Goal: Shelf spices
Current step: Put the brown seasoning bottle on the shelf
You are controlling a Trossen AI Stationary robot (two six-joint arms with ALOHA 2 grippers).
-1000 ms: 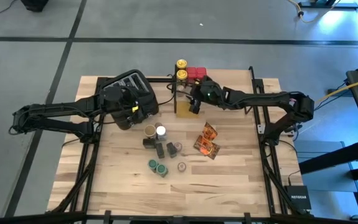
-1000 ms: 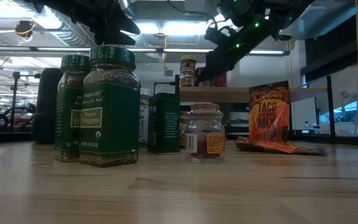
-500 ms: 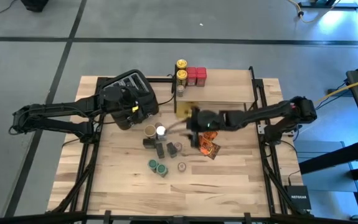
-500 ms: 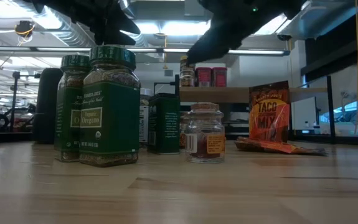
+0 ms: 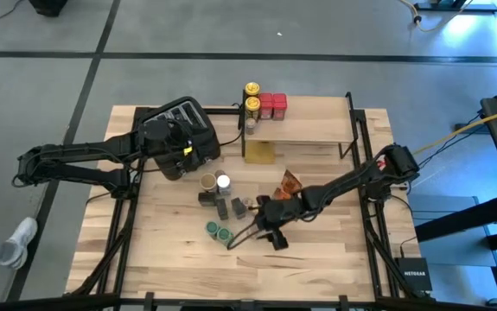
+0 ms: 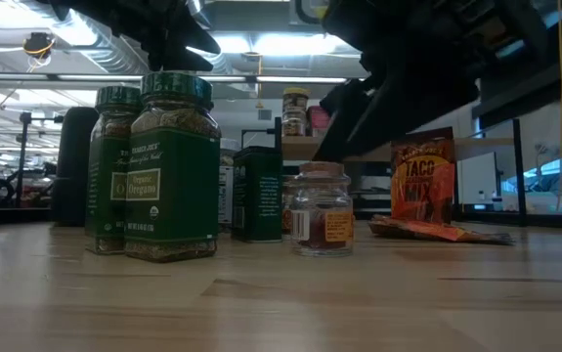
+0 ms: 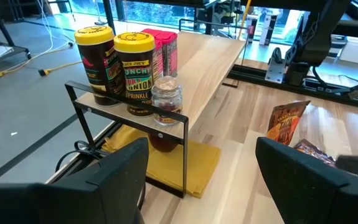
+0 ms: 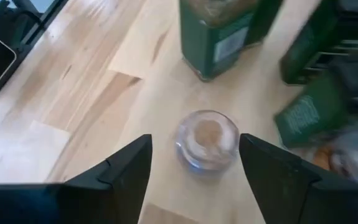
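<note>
The right hand [image 8: 191, 165] hangs with its two dark fingers spread and empty over a small clear glass jar with a round cork stopper [image 8: 207, 138], which stands upright well in from the desk's [image 5: 334, 250] front edge, just right of the green-lidded jars [image 5: 219, 231]. Being glass, the jar is likely stiff, slippery and breakable, so a grip across its round body below the stopper looks safest. The left hand [image 7: 200, 165] waits open and empty by the pale plank shelf on black legs [image 5: 309, 130] at the desk's back edge.

Both arms extended over the table, both grippers open and empty.

The left arm is being stretched in from the high view's left edge, its left gripper [image 5: 198, 155] being held wide apart left of centre. The right arm is being reached from the right edge diagonally toward lower centre, its right gripper [image 5: 259, 231] being pointed downward with fingers [image 8: 126, 171] parted, nothing being gripped.
</note>
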